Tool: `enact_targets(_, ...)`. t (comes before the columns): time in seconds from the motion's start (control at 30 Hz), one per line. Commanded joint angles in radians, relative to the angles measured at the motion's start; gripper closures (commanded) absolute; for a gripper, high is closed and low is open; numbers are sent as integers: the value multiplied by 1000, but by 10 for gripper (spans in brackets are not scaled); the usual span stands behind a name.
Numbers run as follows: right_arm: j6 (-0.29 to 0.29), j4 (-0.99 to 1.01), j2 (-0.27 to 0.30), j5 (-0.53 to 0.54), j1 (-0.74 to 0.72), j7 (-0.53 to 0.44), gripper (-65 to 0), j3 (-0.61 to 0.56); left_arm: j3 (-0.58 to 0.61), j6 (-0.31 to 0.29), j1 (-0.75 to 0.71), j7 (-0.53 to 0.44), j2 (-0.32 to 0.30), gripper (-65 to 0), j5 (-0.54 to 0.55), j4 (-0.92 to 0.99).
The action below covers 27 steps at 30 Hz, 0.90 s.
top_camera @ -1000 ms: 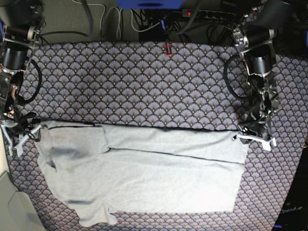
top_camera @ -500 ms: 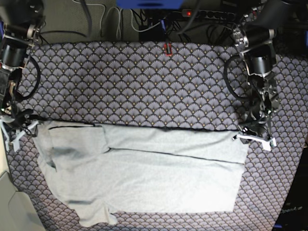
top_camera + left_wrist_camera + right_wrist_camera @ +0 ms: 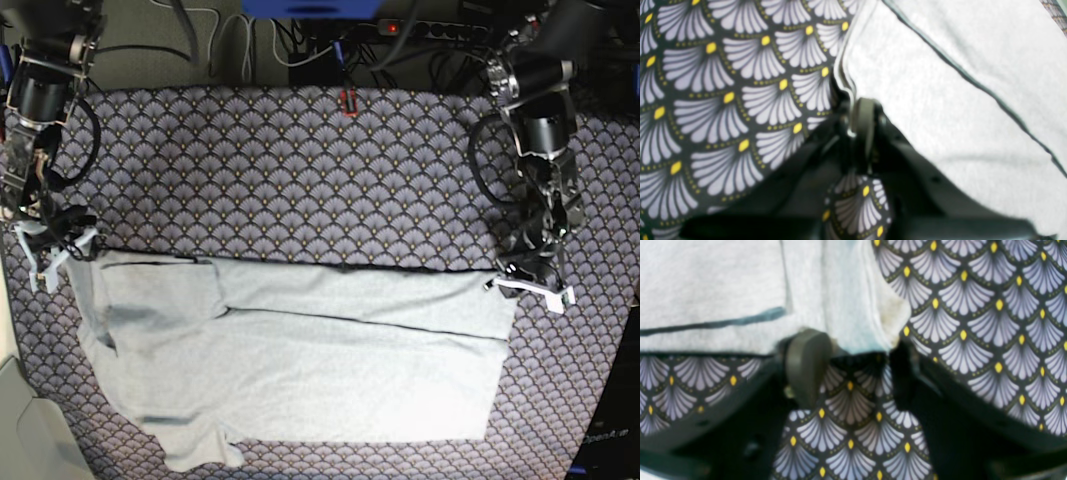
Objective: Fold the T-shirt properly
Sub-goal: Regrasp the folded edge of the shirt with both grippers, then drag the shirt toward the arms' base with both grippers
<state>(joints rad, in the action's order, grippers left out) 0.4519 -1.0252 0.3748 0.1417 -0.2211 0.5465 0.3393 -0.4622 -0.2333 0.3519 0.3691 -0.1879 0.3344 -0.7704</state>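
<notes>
Patterned cloth (image 3: 300, 170) covers the surface, with the T-shirt (image 3: 300, 360) spread flat across its near half. At the shirt's far edge, the left end effector (image 3: 858, 116) stays pinched shut on the hem corner. The right end effector (image 3: 853, 370), jaws apart, has come down to the shirt's edge since a second ago.

The T-shirt (image 3: 300, 370) is seen as soft, matt light grey cloth with a fine, slightly fuzzy knit surface and stitched hems. The tablecloth (image 3: 300, 170) is shown as smooth printed fabric, matt, with a fan-scale pattern in pale purple-grey, black and yellow dots. The fingers (image 3: 806, 363) are made of dark, dull plastic, smooth-looking.
</notes>
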Motion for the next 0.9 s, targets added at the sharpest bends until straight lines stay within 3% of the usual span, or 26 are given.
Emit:
enact_targets(0.0, 3, -17, 20, 9, -24, -22, -250, 5, 1, 8, 5, 32, -9, -13, -14, -5)
enact_targets(0.17, 3, -17, 25, 9, -28, -22, -1, 5, 3, 8, 5, 34, -9, -13, -14, -5)
enact_targets(0.4, 3, -19, 26, 9, -28, -22, 0, 16, 3, 4, 3, 60, -25, -13, -14, -19)
enact_targets(0.63, 8, -25, 26, 9, 5, -19, 0, 120, 1, 5, -66, 172, -37, -13, -13, -237)
enact_targets(0.73, 8, -139, 14, 11, 64, -9, 0, 125, -17, 7, -81, 232, -38, -13, -14, -307)
enact_targets(0.87, 8, -330, -47, 11, 174, -1, 0, 125, -126, 1, -103, 330, -37, -13, -14, -392)
